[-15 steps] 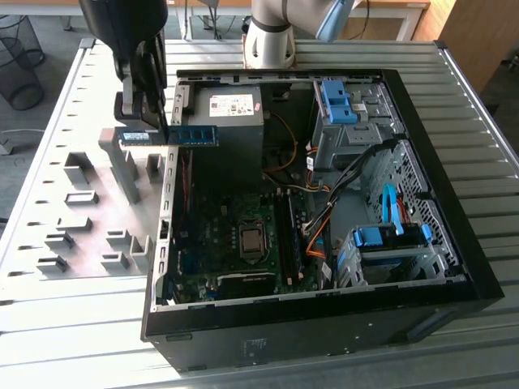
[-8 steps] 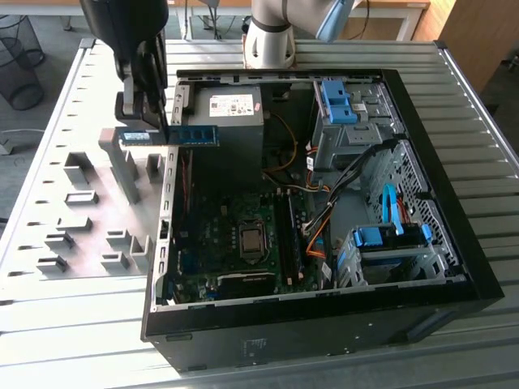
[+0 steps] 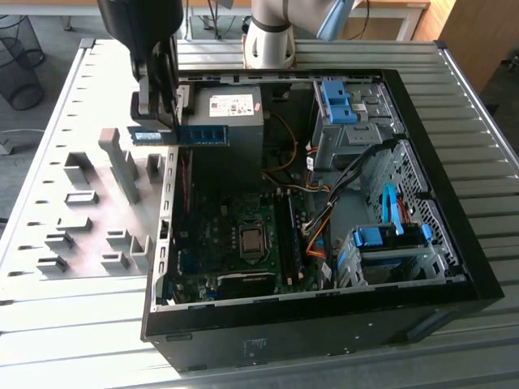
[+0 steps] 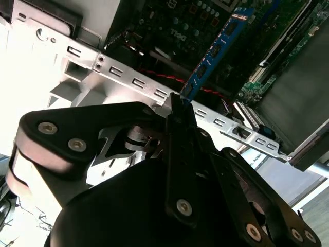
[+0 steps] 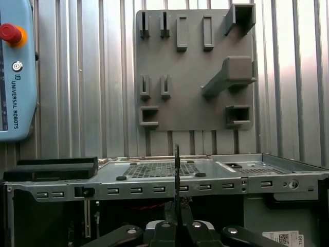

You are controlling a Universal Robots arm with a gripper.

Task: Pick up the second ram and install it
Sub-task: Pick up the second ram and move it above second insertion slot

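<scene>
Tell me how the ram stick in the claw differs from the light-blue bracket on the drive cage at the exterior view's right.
The second ram is a thin, flat, deeper-blue board with dark chips; the bracket is chunky, lighter-blue plastic. The second ram is clamped in the claw, level in the air above the case wall; the bracket sits inside the case. Both are blue.

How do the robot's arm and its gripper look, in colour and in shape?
The arm is a pale grey round tube with a light blue joint cap. The gripper is matte black: flat linked bars with rounded ends, joined by silver screws, narrowing to thin fingers.
</scene>
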